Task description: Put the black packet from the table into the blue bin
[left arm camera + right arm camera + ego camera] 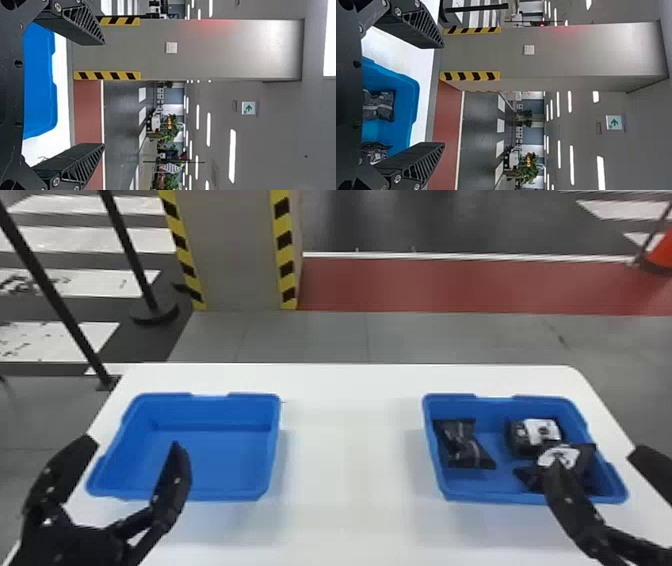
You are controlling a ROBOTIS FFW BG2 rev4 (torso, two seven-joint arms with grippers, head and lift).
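On the bench [350, 450], black packets [462, 445] are being held by the right-hand bin [482, 496]; left pincer [134, 444], right pincer [443, 95] are being presented spread, empty. Placement seemingly done; both arms are already withdrawn.

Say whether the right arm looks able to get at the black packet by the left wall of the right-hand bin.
Probably yes: the right tool stands open and empty, and nothing lies on the packet, though the left wall of the bin, close beside it, might crowd the grasp.
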